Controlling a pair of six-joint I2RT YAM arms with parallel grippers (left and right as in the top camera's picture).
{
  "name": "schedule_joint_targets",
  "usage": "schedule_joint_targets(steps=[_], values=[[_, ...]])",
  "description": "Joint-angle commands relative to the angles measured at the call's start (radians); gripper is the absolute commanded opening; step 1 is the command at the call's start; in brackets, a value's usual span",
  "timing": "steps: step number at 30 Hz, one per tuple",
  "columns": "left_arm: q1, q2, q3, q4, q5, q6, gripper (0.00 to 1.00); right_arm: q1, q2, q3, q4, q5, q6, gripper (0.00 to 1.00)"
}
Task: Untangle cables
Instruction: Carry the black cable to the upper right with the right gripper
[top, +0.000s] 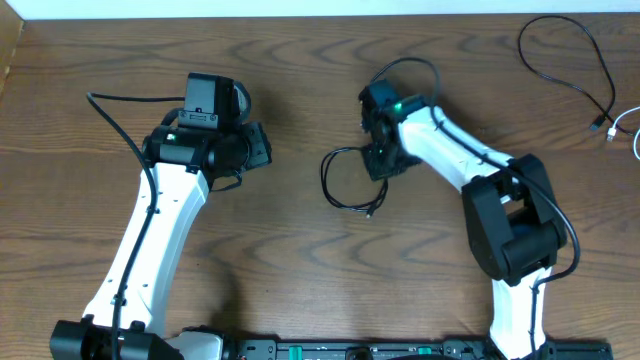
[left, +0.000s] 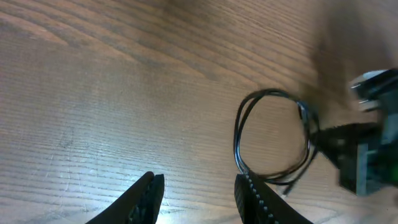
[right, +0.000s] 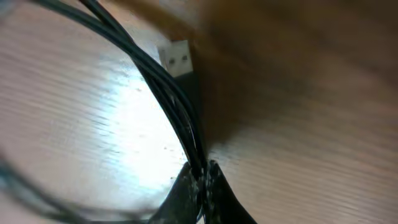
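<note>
The right gripper (right: 200, 175) is pinching the black cable coil (top: 325, 183) at its 3 o'clock edge, jaws pressed together on it; the coil is lying in the middle of the table (top: 300, 60). The left gripper (left: 199, 182) is hovering partly spread and empty toward the coil's 9 o'clock, farther off.

Overhead view is evenly lit and pretty sharp, just some soft shadows lying on the bench (top: 300, 260). Left wrist view has a white glare patch on the wood low down, and its right side goes mushy; the right tool (left: 339, 149) is a blur. Right wrist view is way too close: black cable (right: 166, 93) out of focus, glare on the left, heavy shadow upper right.
</note>
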Motion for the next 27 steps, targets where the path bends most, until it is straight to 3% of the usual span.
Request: schedule_joint_targets(steps=[1,7,15,22,27], values=[[0.005,-0.001,-0.003,-0.003,-0.010,0.013,0.42,-0.094,-0.109,0.155,-0.057,-0.141,-0.007,0.01],[0.005,-0.001,-0.003,-0.003,-0.010,0.013,0.42,-0.305,-0.224,0.362,-0.170,-0.270,-0.027,0.01],[0.005,-0.001,-0.003,-0.003,-0.010,0.013,0.42,-0.650,-0.277,0.548,-0.112,-0.237,-0.025,0.01],[0.005,-0.001,-0.003,-0.003,-0.010,0.013,0.42,-0.814,-0.277,0.771,-0.121,0.044,0.005,0.01],[0.005,-0.001,-0.003,-0.003,-0.010,0.013,0.42,-0.873,-0.261,0.770,-0.088,0.240,0.008,0.01]])
